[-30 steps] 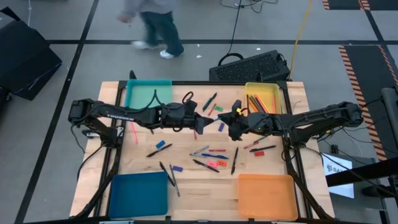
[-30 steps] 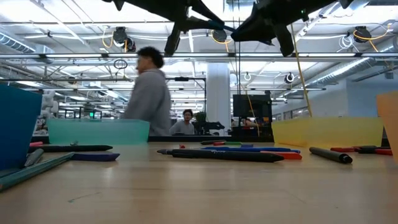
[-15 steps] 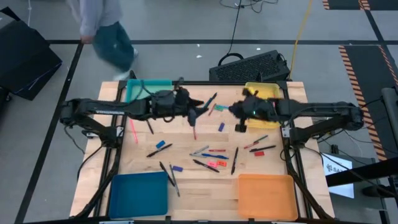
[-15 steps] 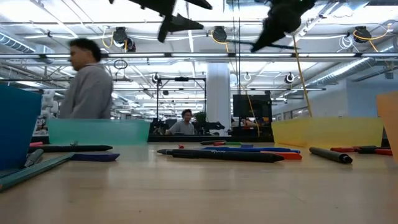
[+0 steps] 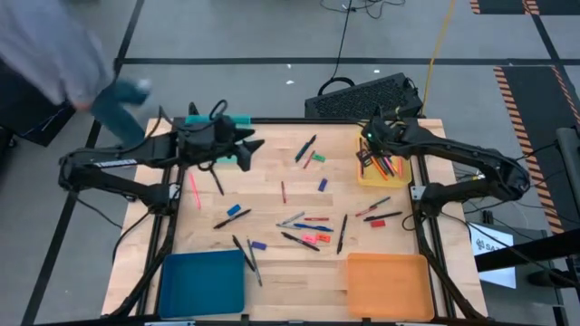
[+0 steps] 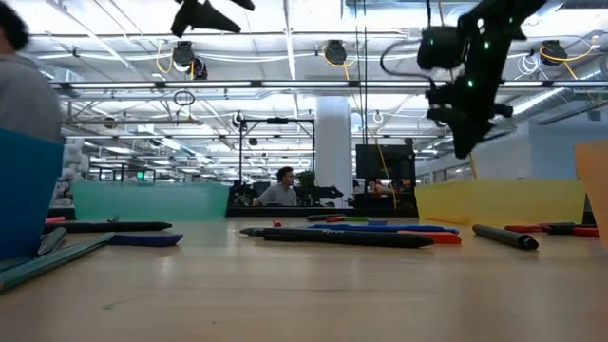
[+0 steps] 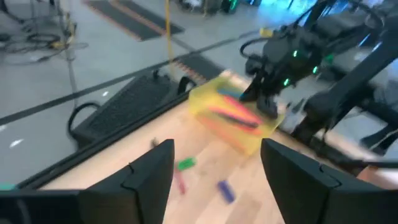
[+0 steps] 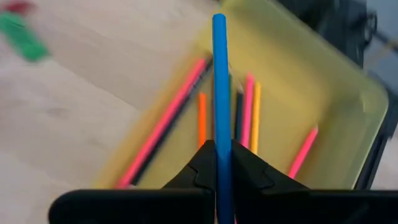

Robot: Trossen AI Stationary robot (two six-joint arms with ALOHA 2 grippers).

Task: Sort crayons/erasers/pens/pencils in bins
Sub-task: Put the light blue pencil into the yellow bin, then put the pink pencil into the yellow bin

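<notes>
Right end effector (image 8: 217,163) grips a blue pencil (image 8: 219,74) over the yellow bin (image 8: 348,112), poised to drop; left end effector (image 7: 214,165) open

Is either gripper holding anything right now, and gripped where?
The right gripper pinches a blue pencil near one end, above the yellow bin. The left gripper is open, empty.

The bin at upper right of the high view is yellow (image 5: 399,172); it contains pink and orange pencils (image 8: 249,118). The stick (image 8: 219,93) in the dark right gripper (image 8: 217,163) is bright blue. The table (image 5: 272,272) is light wood.
</notes>
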